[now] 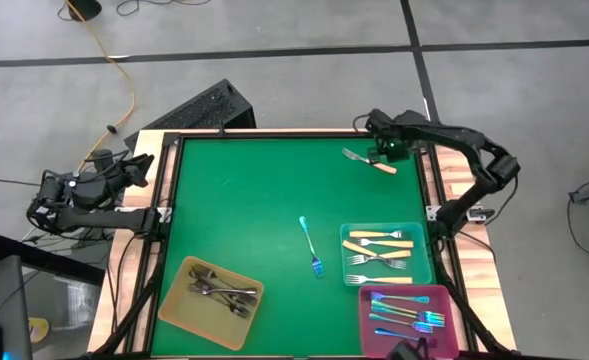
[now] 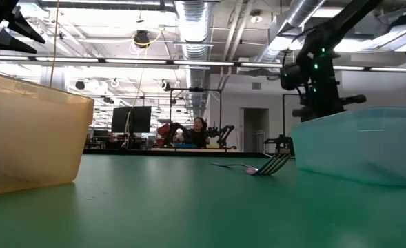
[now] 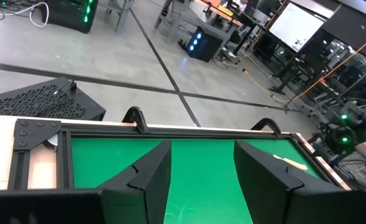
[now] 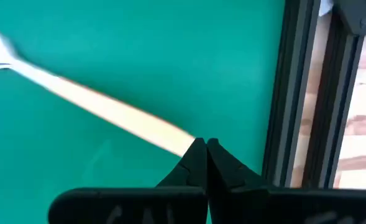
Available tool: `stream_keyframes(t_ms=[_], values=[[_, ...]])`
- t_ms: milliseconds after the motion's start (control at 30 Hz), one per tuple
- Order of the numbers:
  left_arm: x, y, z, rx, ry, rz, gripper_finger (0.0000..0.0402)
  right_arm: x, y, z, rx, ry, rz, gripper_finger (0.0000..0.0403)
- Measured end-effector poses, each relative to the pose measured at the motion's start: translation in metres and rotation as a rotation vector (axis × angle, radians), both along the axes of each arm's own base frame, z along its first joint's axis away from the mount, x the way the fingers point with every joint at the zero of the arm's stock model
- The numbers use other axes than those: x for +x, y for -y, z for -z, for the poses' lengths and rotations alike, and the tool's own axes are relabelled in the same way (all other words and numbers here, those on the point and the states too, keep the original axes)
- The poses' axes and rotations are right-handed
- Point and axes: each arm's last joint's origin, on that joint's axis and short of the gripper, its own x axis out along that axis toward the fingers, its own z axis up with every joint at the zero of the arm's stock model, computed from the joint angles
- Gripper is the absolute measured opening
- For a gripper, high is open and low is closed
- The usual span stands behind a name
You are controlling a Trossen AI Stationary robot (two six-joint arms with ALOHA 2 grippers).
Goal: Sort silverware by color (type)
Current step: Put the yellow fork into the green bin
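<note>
The right gripper (image 4: 202,149) was found closed just at the end of the cream-handled fork (image 4: 102,109), apparently without holding it, so reopening astride the handle was judged necessary, while the left gripper (image 3: 201,180) waited part-open off the table.

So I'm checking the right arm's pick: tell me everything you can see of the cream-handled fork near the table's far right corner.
The cream-handled fork has a silver metal head and a tan, plastic-looking handle. It lies flat on the green mat, angled, tines toward the table's middle, apart from all three trays. The right tool is shut with its tips at the handle's end; whether it actually pinches the handle is unclear.
</note>
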Motion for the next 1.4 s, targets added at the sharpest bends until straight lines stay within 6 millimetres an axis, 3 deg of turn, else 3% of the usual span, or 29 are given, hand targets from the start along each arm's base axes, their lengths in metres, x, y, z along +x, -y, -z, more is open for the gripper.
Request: stream_keyframes(t_ms=[367,533,700,833,900,1033,1133,1267,1400], values=[[0.000,0.000,0.000,-0.011,0.018,-0.007,0.0158,-0.007,0.015,0.049,0.164,-0.127,0.021,0.0013],[0.000,0.000,0.000,-0.012,0.019,-0.007,0.0158,0.008,0.017,0.065,0.289,-0.066,-0.172,0.0013],[0.000,0.000,0.000,-0.012,0.020,-0.009,0.0158,0.046,-0.003,0.050,0.313,-0.001,-0.504,0.0013],[0.000,0.000,0.000,-0.009,0.013,-0.014,0.0158,0.070,-0.027,0.010,0.278,0.176,-0.826,0.0019],[-0.001,0.000,0.001,-0.007,-0.001,-0.018,0.0158,0.077,-0.039,-0.010,0.205,0.224,-0.907,0.0025],[-0.001,0.000,0.002,-0.008,-0.002,-0.020,0.0158,0.081,-0.047,-0.036,-0.022,0.250,-0.740,0.0028],[-0.001,0.000,0.002,-0.009,0.001,-0.022,0.0158,0.079,-0.042,-0.043,-0.131,0.244,-0.631,0.0029],[-0.001,0.000,0.002,-0.018,0.011,-0.021,0.0158,0.078,-0.038,-0.032,-0.061,0.232,-0.590,0.0059],[-0.001,0.000,0.002,-0.029,0.012,-0.004,0.0158,0.075,-0.038,-0.007,0.045,0.155,-0.552,0.0125]])
